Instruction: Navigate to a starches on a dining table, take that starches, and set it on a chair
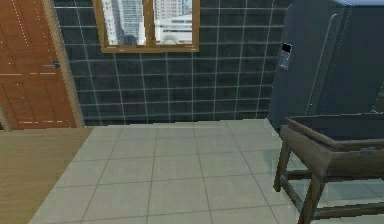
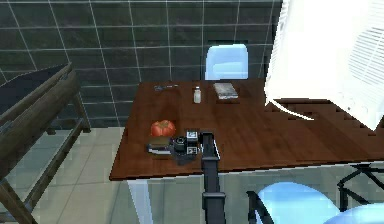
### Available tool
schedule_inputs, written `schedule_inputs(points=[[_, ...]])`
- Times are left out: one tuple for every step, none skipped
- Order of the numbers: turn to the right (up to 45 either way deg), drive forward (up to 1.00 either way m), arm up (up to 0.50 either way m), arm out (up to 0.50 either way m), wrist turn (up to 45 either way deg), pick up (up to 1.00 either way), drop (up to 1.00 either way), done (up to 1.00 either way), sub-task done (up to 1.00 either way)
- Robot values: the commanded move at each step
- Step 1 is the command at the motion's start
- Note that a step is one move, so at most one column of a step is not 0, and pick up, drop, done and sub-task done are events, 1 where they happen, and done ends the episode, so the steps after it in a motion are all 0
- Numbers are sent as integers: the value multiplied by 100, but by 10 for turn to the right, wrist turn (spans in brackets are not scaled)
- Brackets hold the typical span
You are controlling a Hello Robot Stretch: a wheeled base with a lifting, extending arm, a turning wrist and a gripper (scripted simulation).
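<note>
A brown dining table (image 2: 260, 130) stretches across the arm side view. Near its left front corner lies a reddish-orange rounded lump (image 2: 162, 128). The dark arm bar (image 2: 212, 185) rises from the bottom edge, and my gripper (image 2: 160, 150) lies low over the tabletop close to that lump. With the lump lying on the table at the gripper, I cannot tell whether it holds anything. A light-blue chair (image 2: 228, 60) stands at the table's far side. Another light-blue chair (image 2: 300, 203) is at the near side, bottom right.
A small white bottle (image 2: 197, 95), a flat grey box (image 2: 226, 91) and a small item (image 2: 165, 88) lie on the table's far part. A dark wooden bench (image 1: 335, 150) stands by a dark fridge (image 1: 335, 60). The forward view's left holds a wooden door (image 1: 30, 65), with tiled floor ahead.
</note>
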Motion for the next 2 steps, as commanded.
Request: schedule_inputs(points=[[0, 0, 0, 0, 0, 100, 0, 0, 0], [0, 0, 10, 0, 0, 0, 0, 0, 0]])
